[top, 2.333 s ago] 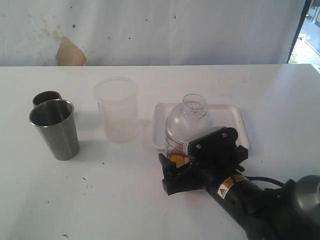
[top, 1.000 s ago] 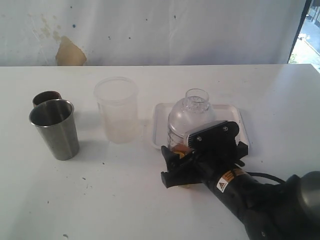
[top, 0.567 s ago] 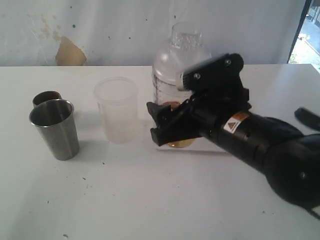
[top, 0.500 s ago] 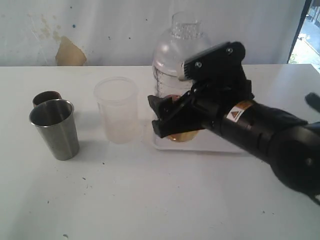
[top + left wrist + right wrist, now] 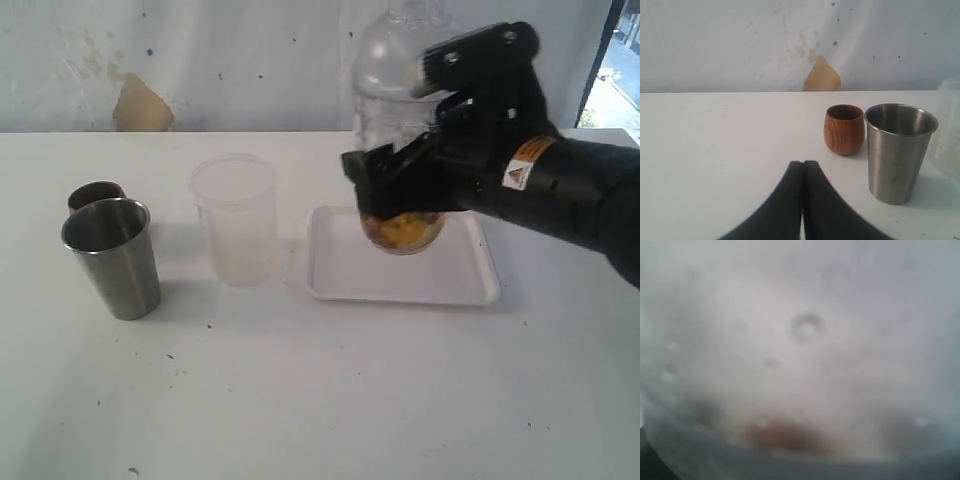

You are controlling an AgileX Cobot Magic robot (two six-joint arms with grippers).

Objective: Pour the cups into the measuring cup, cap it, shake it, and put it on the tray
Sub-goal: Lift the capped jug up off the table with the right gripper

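At the right gripper (image 5: 400, 198): jaws spread wide yet clamped on the lower body of the measuring cup (image 5: 388, 85), held aloft. Long axis close to upright, rounded base down, domed clear cap up and cut off by the top edge of the exterior view. Orange-yellow contents pooled in the base, just under the jaws. In the right wrist view, nothing but blurred clear plastic close against the lens, with a brownish smear low in it.

Reading the exterior view as a clock face centred on that gripper:
- **6 o'clock:** tray (image 5: 340, 275), directly beneath, flat on the table (image 5: 300, 400). Cup base overlapping the tray's far half in the picture and seemingly off its surface. Exact clearance impossible to tell.
- **9 o'clock:** frosted tub (image 5: 235, 220), just beside the tray's left rim.
- **Farther out on nearly the same bearing:** steel tumbler (image 5: 112, 255), with the copper-brown cup (image 5: 95, 193) tucked just behind it.

At the left gripper (image 5: 802, 200): fingers pressed together, holding nothing, well above the table, pointed toward the two cups.

Judged stage: pouring and capping apparently done, shaking under way or near its end, setting down not yet done. For that last move, one relation to mind: straight down from gripper to 6 o'clock, axis kept vertical, to land the rounded base flat inside the raised rim rather than on it. Right arm plainly the nearer and carrying the load; left arm well off toward 9 o'clock, of no use here. Likely to rock, given a rounded base and loose contents, if released tilted.
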